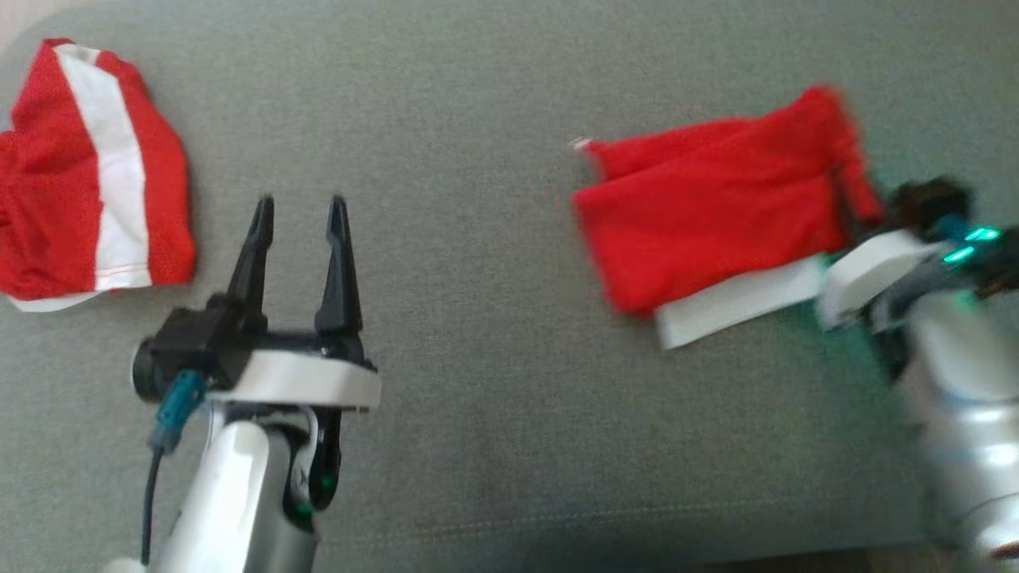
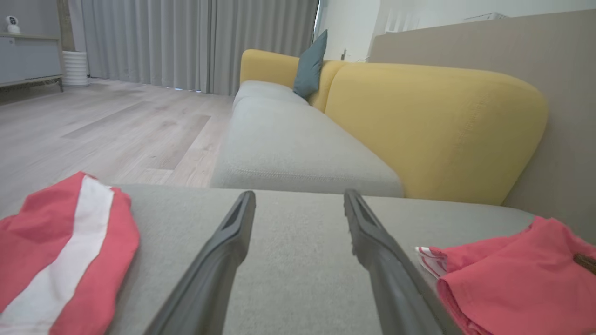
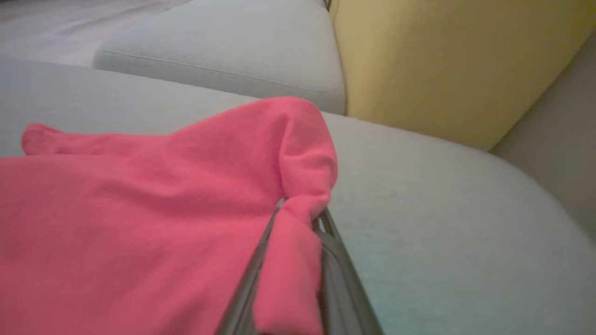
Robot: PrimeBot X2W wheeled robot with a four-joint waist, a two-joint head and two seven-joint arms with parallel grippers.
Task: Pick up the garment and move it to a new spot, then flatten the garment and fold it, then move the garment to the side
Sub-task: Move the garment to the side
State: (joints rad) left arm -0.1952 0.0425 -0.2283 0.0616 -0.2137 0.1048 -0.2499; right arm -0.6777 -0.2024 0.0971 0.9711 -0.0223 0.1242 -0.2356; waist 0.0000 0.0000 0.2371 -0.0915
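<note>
Pinching the garment's [image 1: 716, 215] right corner: right end effector [image 3: 300, 209], clenched on a red fold, probably to drag the folded piece aside. The garment lies flat on the cushion [image 1: 478, 398]. Left end effector [image 1: 301, 215]: released, well left of the garment. Striped cloth [image 1: 87, 175]: farther left. Bare cushion lies left of the garment, with the cushion's edge near on its right.

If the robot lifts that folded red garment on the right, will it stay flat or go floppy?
Probably floppy: the red garment bunches up where the right pincer pinches its corner. It looks thin and light, so its folded layers may droop open.
</note>
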